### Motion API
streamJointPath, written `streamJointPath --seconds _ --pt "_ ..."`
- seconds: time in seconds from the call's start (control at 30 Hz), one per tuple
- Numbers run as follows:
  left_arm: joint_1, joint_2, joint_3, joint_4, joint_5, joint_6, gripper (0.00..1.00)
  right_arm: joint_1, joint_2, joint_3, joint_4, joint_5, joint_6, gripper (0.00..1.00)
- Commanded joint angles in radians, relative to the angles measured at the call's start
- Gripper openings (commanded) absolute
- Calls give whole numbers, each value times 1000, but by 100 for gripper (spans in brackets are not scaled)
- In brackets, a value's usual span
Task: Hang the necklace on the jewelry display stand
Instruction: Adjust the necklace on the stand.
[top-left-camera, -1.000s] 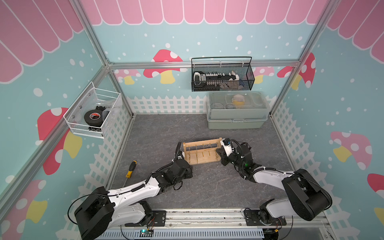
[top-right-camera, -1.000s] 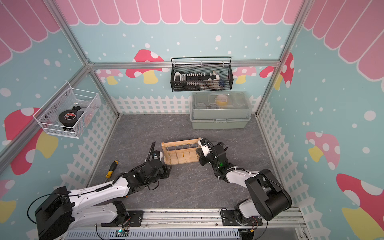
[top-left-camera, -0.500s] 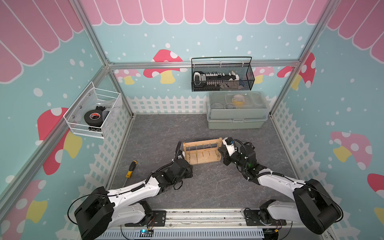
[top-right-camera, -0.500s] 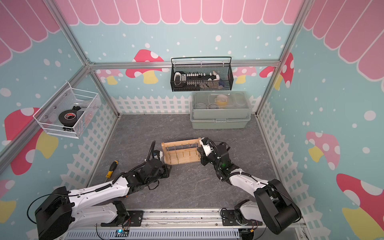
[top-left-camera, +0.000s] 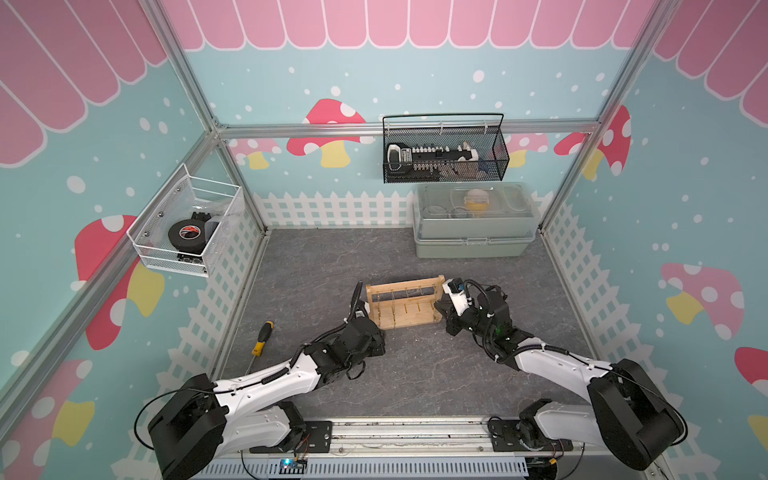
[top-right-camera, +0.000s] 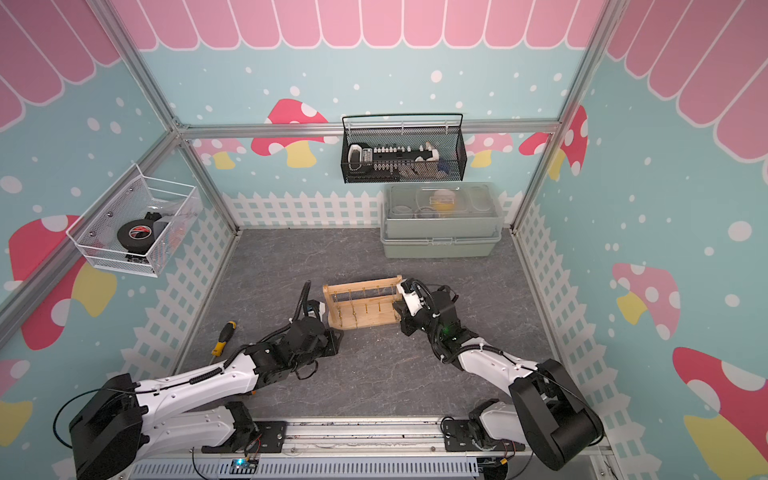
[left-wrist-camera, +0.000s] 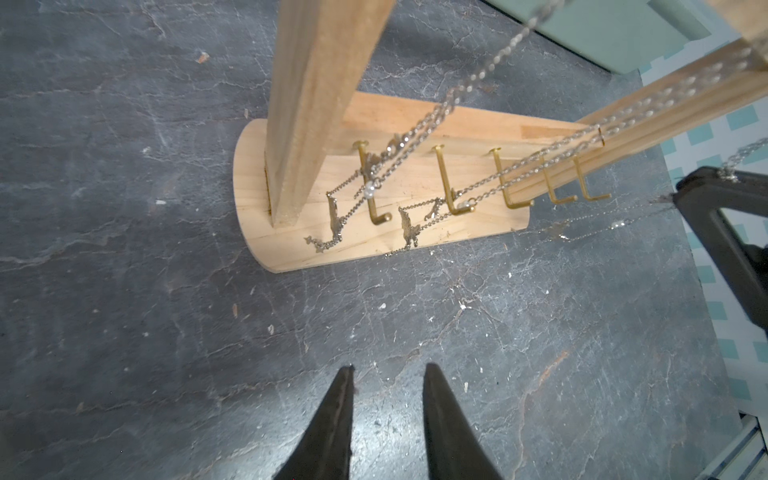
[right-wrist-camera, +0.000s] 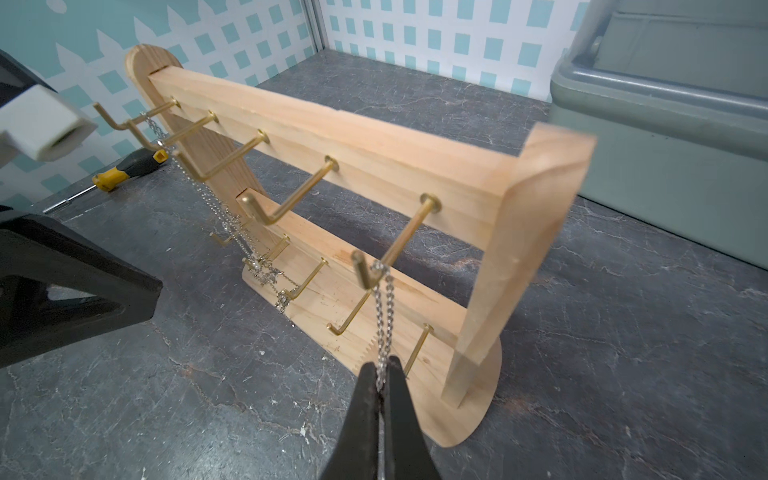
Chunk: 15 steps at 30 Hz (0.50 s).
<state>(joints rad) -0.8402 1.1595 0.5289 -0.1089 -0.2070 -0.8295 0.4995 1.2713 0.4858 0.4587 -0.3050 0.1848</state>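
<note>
A grey surface (top-left-camera: 324, 266) inside a painted booth, seen from above and from both wrists. At far left we see a screwdriver (top-left-camera: 262, 337) lying unused. Next, the left arm (top-left-camera: 291, 374) reaches to the left end of the stand (top-left-camera: 405, 305). Its jaws are apart and empty, low over the surface just in front of the base. We judge they wait there to steady the light rack if a pull tips it.

The wooden stand sits mid-surface. Other chains (right-wrist-camera: 216, 203) hang from hooks near its left end, their pendants resting on the base.

At the right end, the necklace (right-wrist-camera: 384, 316) loops over the last top hook (right-wrist-camera: 409, 232). Both strands run down into the right arm's (top-left-camera: 540, 357) jaws, which are pinched together on the chain. We judge the chain is kept taut so that the loop seats behind the hook's upturned tip before it is let go.

A grey-green box (top-left-camera: 473, 232) sits well apart at back right.
</note>
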Motion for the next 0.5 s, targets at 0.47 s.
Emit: streamJointPath --seconds 0.47 --pt "-2 -32 12 -15 -31 9 29 53 66 29 57 13 56 5"
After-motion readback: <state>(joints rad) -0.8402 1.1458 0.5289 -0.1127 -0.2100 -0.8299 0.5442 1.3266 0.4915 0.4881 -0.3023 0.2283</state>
